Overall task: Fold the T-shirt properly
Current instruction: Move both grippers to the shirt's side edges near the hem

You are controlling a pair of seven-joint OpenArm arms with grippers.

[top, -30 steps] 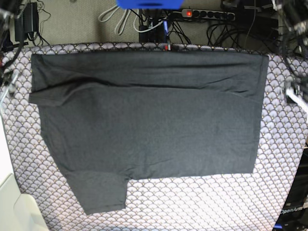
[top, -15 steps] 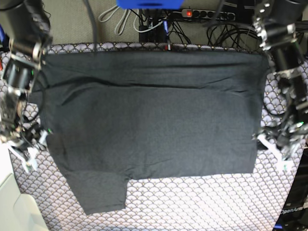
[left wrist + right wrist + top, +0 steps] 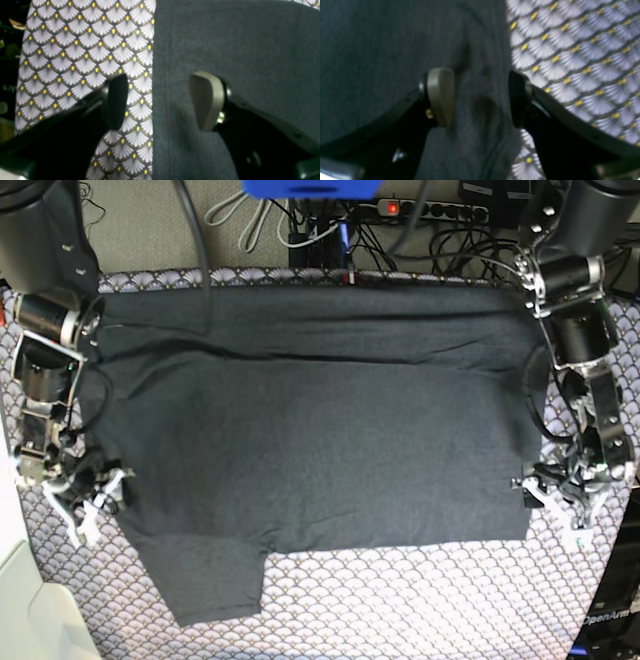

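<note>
We see the right gripper (image 3: 95, 505) at the T-shirt (image 3: 320, 430) edge near the sleeve, jaws apart w/ fabric between, not pinched. Shirt lies flat across the scallop-patterned cloth (image 3: 400, 600), approx. centre. Left gripper (image 3: 555, 505) straddles the opposite edge, jaws wide, one finger (image 3: 207, 100) over shirt, other over cloth.
</note>
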